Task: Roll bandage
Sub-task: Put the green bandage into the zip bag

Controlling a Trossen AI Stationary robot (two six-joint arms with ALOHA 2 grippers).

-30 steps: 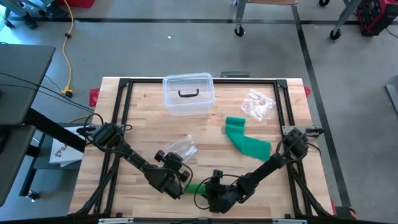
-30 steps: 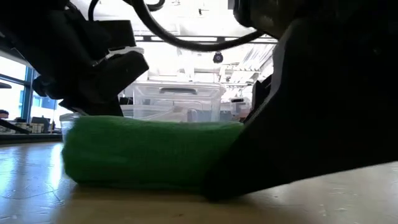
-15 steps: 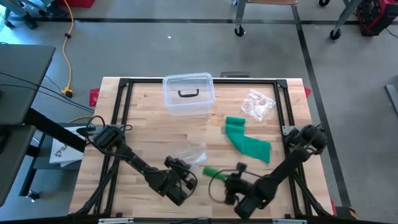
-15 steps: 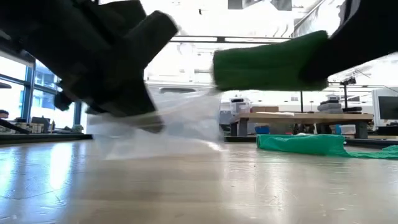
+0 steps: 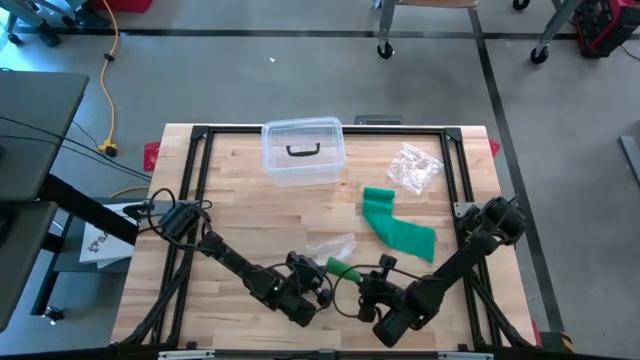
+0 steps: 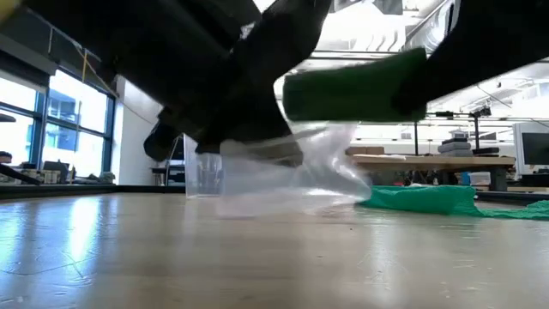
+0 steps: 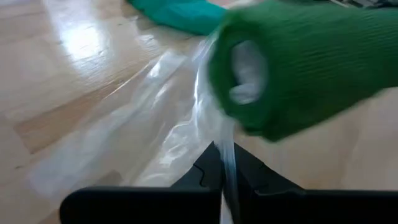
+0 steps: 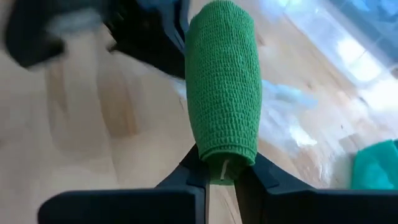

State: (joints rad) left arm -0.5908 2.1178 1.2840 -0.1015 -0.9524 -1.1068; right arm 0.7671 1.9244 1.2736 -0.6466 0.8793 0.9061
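Note:
A rolled green bandage (image 5: 343,268) hangs in the air near the table's front middle, with my right gripper (image 8: 221,177) shut on it. In the low view the roll (image 6: 352,86) is well above the wood. Just left of it, my left gripper (image 7: 225,177) is shut on a clear plastic bag (image 5: 330,245), which the left wrist view shows spread ahead of the fingers (image 7: 143,118). A second bandage (image 5: 398,228), teal-green and unrolled, lies flat on the table to the right. My left gripper pinches a thin edge of the clear bag (image 7: 227,152) between its two shut fingers, coming at it on a downward slant. The film hangs slack from the fingers and trails toward the table (image 6: 283,176). My right gripper pinches the roll's near end (image 8: 222,163) between its two fingers, which lie along the roll. The fingers slant down from the table's near right. The roll sticks out forward beyond them, lifted clear of the table.
A clear lidded box (image 5: 303,150) stands at the far middle. A crumpled clear wrapper (image 5: 413,168) lies at the far right. A black frame (image 5: 200,135) runs around the tabletop. Bare wood shows at the left and centre.
My right gripper has taken hold of the rolled bandage, which lay on the table by the near edge, and lifted it clear, moving up and toward the far right. My left gripper has moved toward the right edge, and the plastic bag has slid that way with it.

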